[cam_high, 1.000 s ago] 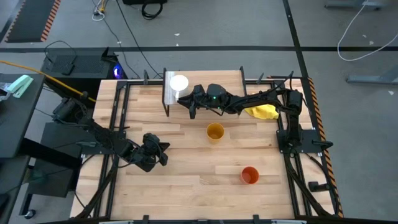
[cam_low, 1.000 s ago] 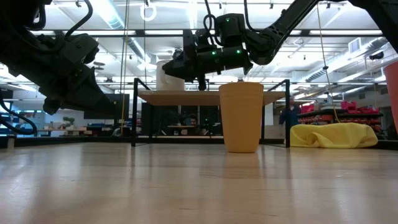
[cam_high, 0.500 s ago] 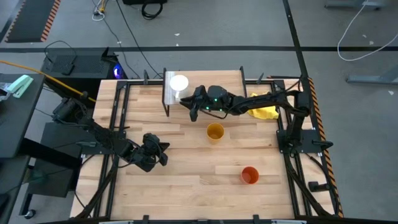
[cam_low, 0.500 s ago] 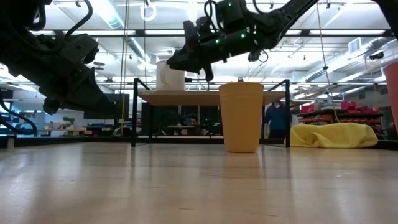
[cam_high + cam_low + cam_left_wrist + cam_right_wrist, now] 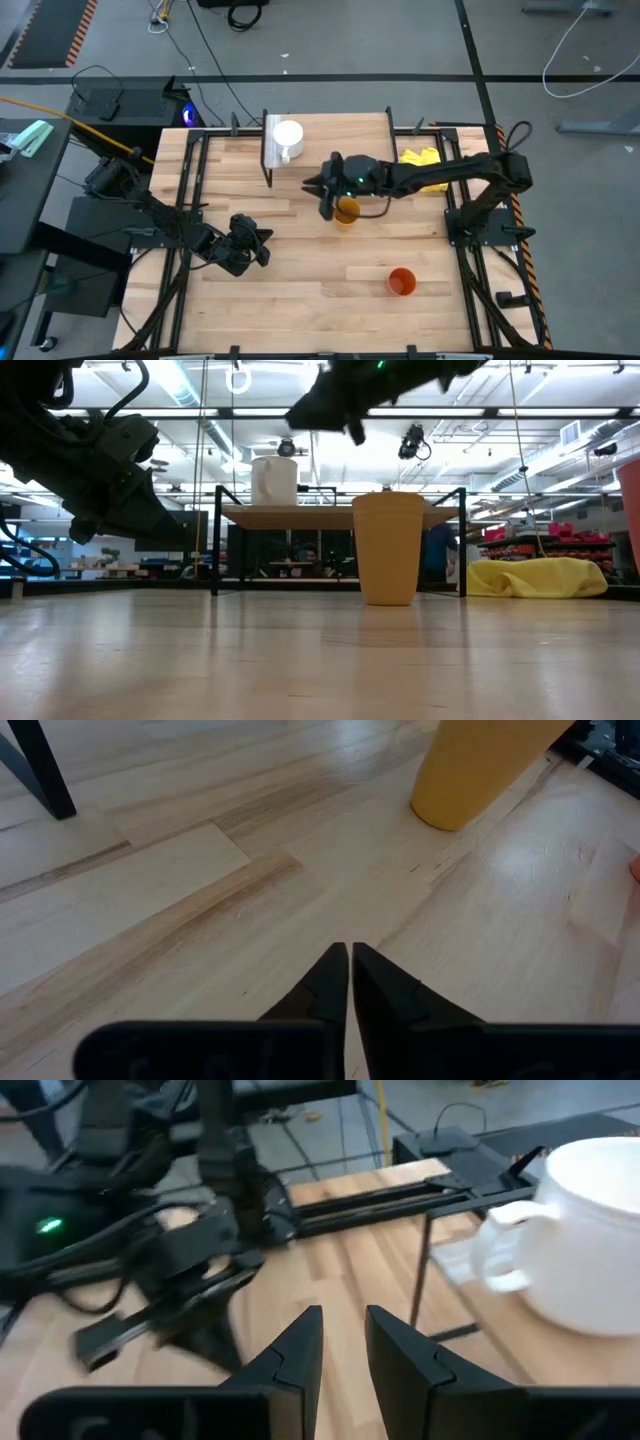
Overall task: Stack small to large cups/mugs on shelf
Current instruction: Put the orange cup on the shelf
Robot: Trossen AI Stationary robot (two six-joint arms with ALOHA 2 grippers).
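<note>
With the mug (image 5: 288,137) already on the shelf (image 5: 272,152), the empty, slightly spread right pincer (image 5: 328,203) above the yellow cup (image 5: 346,212) at frame centre should pass it and go on to the orange-red cup nearer the front, while the left pincer (image 5: 262,245), pressed together, waits lower left.

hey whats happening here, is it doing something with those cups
A white mug with a handle already sits on the low light-wood shelf on black legs. The right end effector, holding nothing with a narrow gap between its fingers, hangs above the table beside the yellow-orange cup, which stands on the wooden tabletop. The smaller orange-red cup stands nearer the front. The left end effector waits low at the table's left, fingers together and empty.
</note>
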